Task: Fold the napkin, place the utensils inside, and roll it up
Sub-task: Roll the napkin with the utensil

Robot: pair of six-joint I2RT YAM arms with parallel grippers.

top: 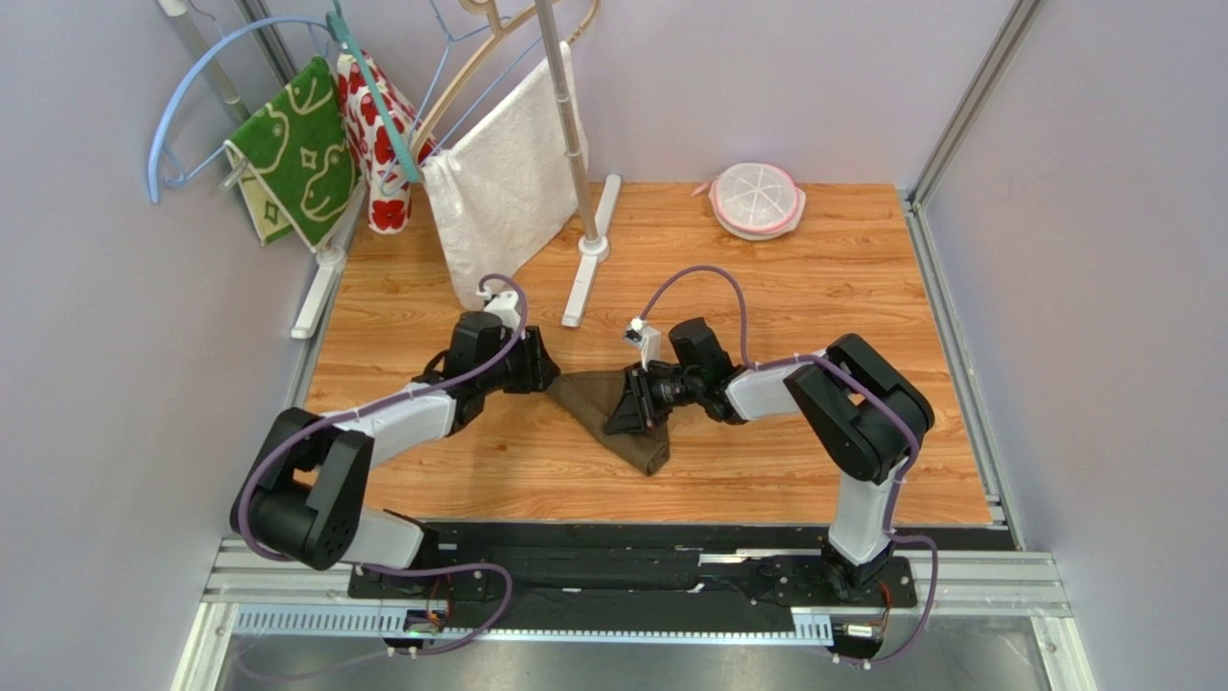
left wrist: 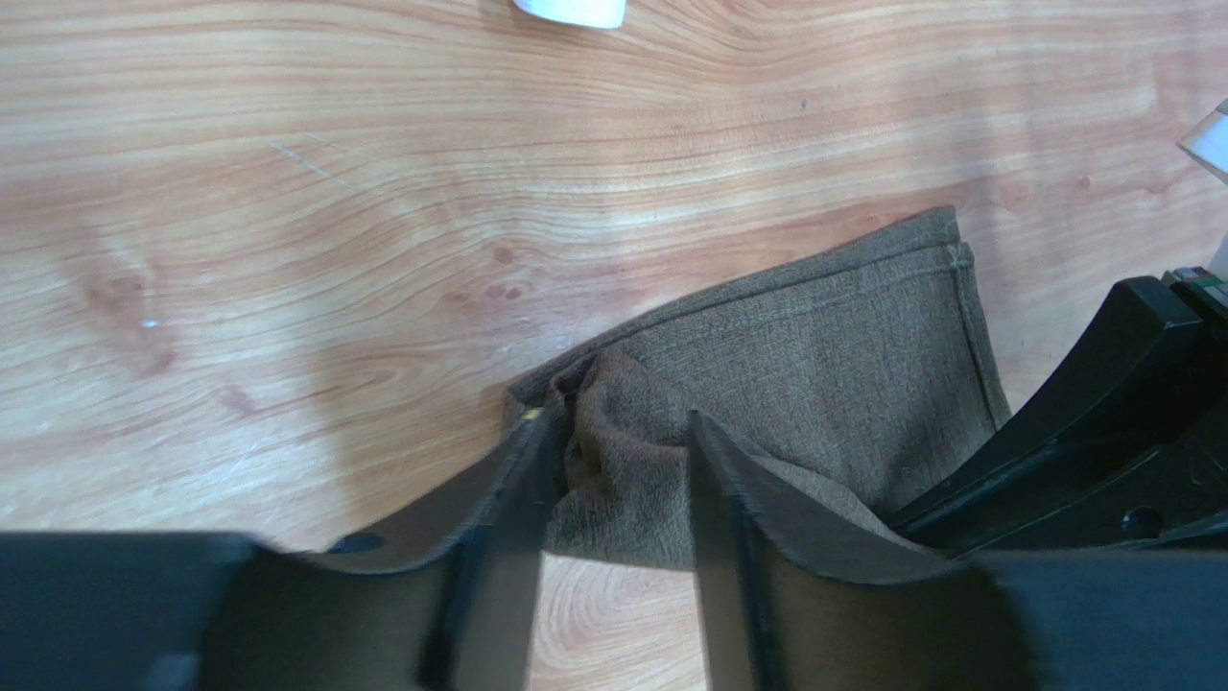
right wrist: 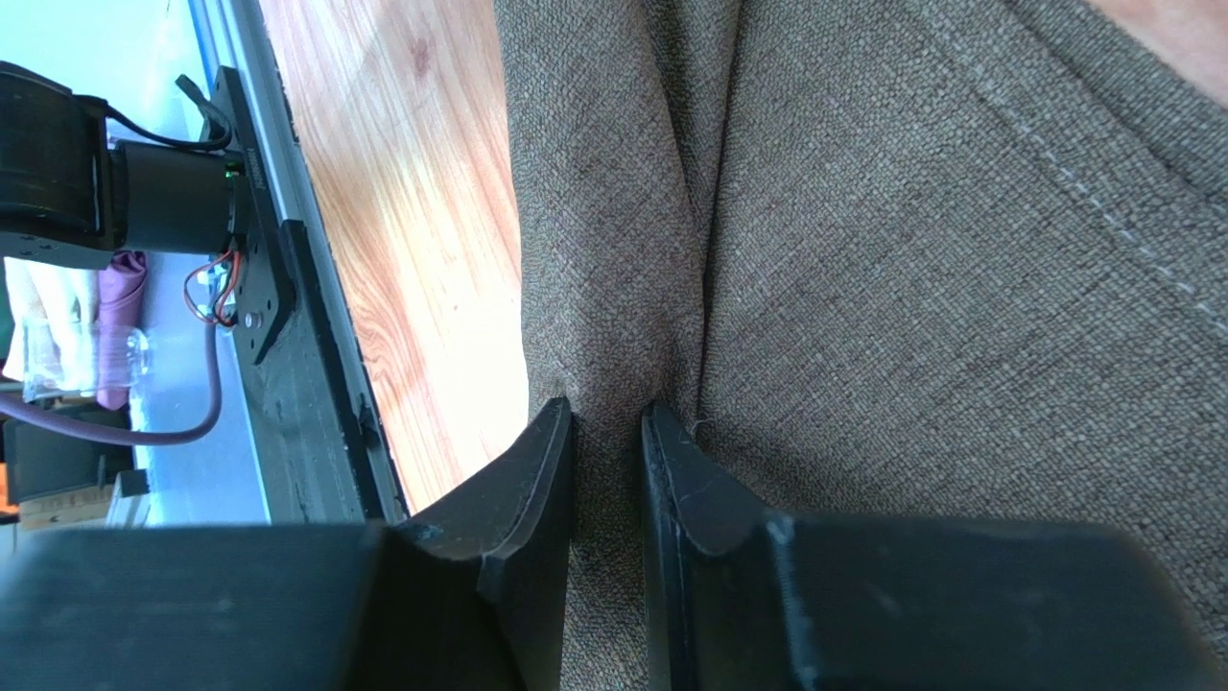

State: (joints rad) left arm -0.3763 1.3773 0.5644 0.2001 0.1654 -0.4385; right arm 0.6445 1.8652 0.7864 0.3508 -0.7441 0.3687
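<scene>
Pinches dark brown matte cloth napkin (left wrist: 836, 360) with left gripper (left wrist: 620, 425) half-wide on bunched corner, right gripper (right wrist: 608, 415) narrow on crease; risks slippage and skewed fold under uneven pull.

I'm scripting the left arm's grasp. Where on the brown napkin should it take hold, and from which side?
Take the napkin by its bunched, raised corner, where the left gripper sits, coming from above with fingers either side. Elsewhere it has a raised fold, which the right gripper pinches.

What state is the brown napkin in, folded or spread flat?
Folded. The napkin lies as a small triangle, with doubled hemmed edges stacked in the left wrist view.
</scene>
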